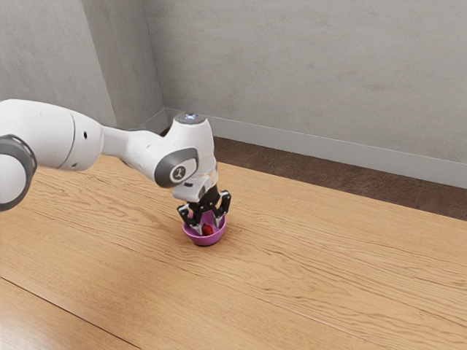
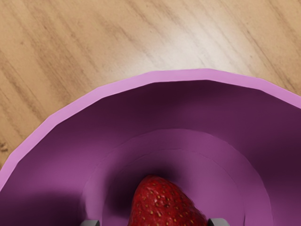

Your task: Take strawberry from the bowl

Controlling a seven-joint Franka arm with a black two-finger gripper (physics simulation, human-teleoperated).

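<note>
Exterior view: the white arm (image 1: 133, 149) comes in from the left and bends down, so the claw (image 1: 209, 227) points into the purple bowl (image 1: 205, 240). The claw is open wider than the berry and has hold of nothing. The strawberry (image 2: 162, 207) sits in the bowl between its tips, much closer to one tip.

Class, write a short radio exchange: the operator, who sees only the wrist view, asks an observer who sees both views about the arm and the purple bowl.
Operator: Which side does the arm come from?
Observer: The arm reaches in from the exterior view's left.
Operator: Is the bowl near the table's far edge?
Observer: No, bare wood separates the bowl from that edge, and the hand reaches down into it.
</note>
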